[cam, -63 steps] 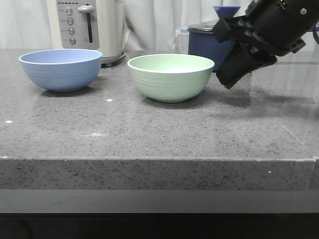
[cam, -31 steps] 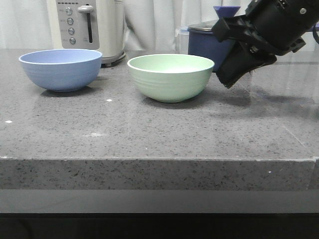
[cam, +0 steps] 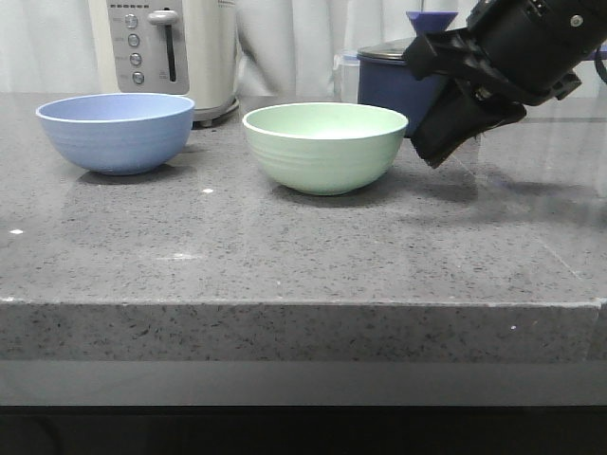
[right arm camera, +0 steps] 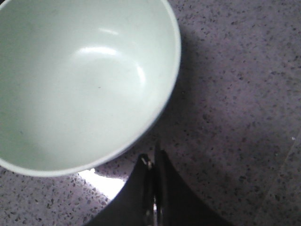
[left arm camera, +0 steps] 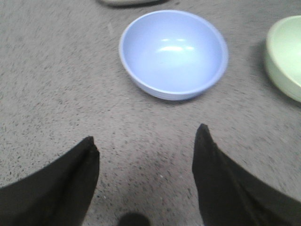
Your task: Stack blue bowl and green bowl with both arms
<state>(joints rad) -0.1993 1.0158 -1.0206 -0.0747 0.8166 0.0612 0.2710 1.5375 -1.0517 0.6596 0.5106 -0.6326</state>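
Speckled grey stone counter (cam: 285,256), white curtain (cam: 294,38) behind, left gripper (left arm camera: 146,155) spread wide and empty, right gripper (right arm camera: 153,162) closed, empty

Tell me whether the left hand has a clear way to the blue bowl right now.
Probably yes. In the left wrist view the left hand is open above bare countertop, with the blue bowl just ahead of its fingertips. Nothing lies between them; the green bowl sits apart, off to one side.

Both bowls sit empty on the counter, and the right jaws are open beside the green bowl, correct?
Not quite. The right gripper has its jaws shut, as the right wrist view shows. The blue bowl and green bowl do sit empty on the counter.
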